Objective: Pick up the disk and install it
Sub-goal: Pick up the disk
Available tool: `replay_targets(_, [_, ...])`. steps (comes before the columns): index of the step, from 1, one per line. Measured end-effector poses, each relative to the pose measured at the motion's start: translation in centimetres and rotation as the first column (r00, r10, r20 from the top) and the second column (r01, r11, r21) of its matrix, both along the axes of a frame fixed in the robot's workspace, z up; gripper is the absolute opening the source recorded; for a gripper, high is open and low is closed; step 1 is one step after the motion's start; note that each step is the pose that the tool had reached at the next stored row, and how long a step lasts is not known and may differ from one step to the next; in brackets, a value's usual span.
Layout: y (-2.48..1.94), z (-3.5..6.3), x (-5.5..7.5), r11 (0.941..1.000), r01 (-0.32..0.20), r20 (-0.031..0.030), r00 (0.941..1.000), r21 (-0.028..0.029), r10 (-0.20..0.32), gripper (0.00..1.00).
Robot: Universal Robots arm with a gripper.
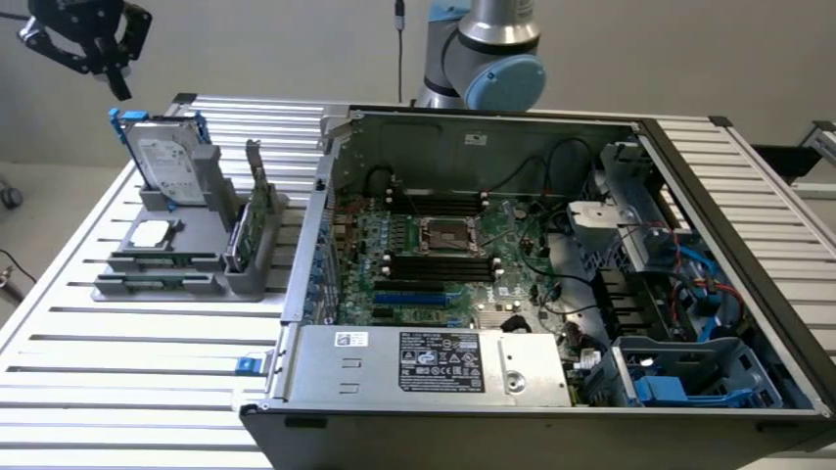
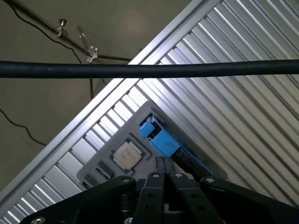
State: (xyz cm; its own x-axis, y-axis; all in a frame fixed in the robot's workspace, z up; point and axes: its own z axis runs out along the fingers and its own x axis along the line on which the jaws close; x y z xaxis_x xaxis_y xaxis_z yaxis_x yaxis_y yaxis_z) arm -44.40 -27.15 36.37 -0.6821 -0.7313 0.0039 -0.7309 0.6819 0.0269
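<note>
Pick-up step, we think at its start: the black fingers (image 2: 160, 169) are pressed together w/ nothing between them, above the flat silver-grey hard disk (image 1: 167, 162) in its blue plastic carrier. It stands upright in a grey plastic holder (image 1: 196, 257) on the ribbed metal tabletop (image 1: 117, 343), near the open computer case (image 1: 471, 132). In our view, a grasp needs the fingers opened & lined up w/ the top edge. Room above is free.

Straight above the grey stand (image 1: 176, 286) is clear air: the gripper (image 1: 119, 86) hangs closed well over it, nothing between. On the stand, the upright disk (image 1: 170, 162) has the green circuit stick (image 1: 243, 230) standing near on its case side. The open computer case (image 1: 323, 196) wall is just beyond the stand, while the stand's other sides face open table (image 1: 131, 382).
</note>
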Motion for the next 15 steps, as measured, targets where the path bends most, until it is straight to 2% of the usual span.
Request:
replay_targets(4, [0.0,0.0,0.0,0.9974,-0.072,0.0001,0.9974,0.0,0.072,0.11])
replay_targets(7, [0.0,-0.06,0.01,0.9919,-0.127,0.0,0.9919,0.0001,0.127,0.11])
replay_targets(15, [0.02,-0.34,-0.02,0.9671,-0.255,0.0018,0.9671,0.0036,0.255,0.11])
